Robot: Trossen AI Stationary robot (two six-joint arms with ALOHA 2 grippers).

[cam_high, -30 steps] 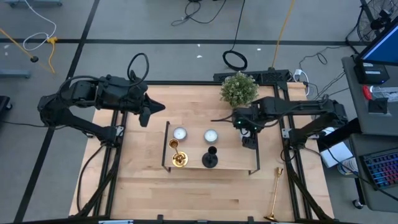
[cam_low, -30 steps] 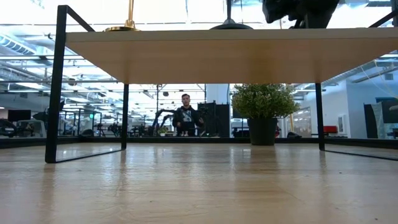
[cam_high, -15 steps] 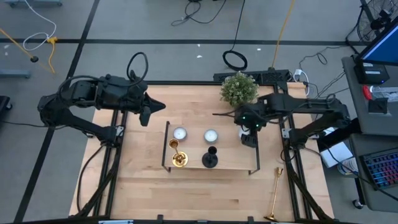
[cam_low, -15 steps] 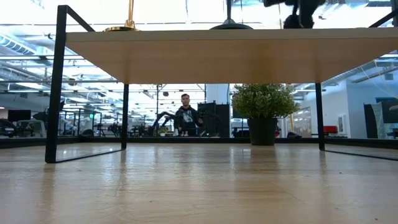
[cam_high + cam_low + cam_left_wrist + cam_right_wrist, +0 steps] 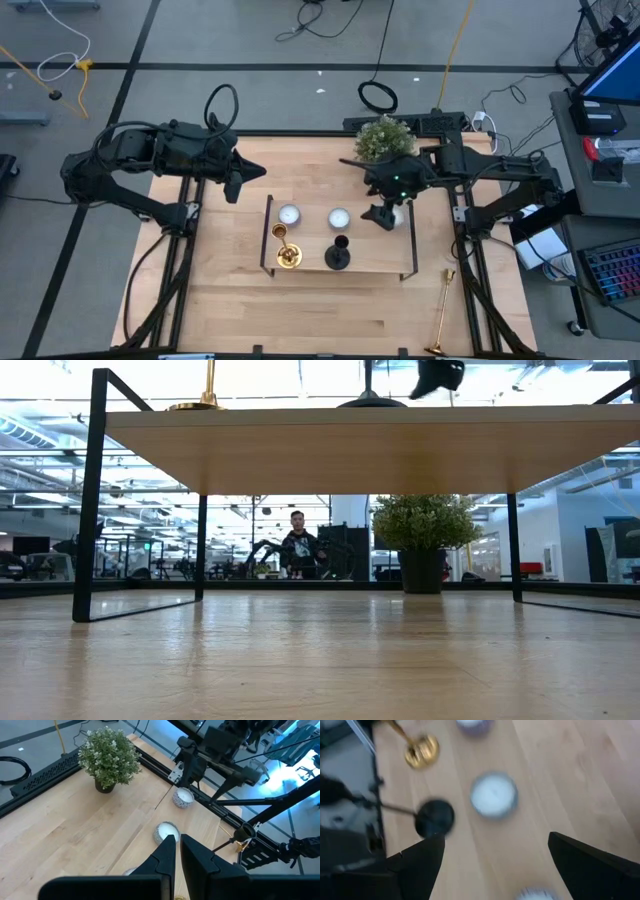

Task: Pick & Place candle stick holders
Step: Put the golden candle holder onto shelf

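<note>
- The right pincer (image 5: pixel 381 213) rises with its fingers spread wide and empty, above the right end of the wooden stand (image 5: pixel 400 262), near the right white candle (image 5: pixel 339 217); it is moving up and away from the stand.
- Just in front of the middle white candle the black candle stick holder (image 5: pixel 338 256) stands upright on the stand, its round base clear in the right wrist view (image 5: pixel 434 817).
- Further left on the stand, one gold candle stick holder (image 5: pixel 286 252) stands beside the left white candle (image 5: pixel 289 214).
- The other gold candle stick holder (image 5: pixel 441 315) lies flat on the bench (image 5: pixel 330 320) near its front right corner, well apart from the stand, so it probably awaits placing.
- A potted plant (image 5: pixel 383 141) stands at the bench's back edge, just behind the right arm.
- The left pincer (image 5: pixel 250 170) waits over the back left of the bench, fingers nearly together and gripping nothing.
</note>
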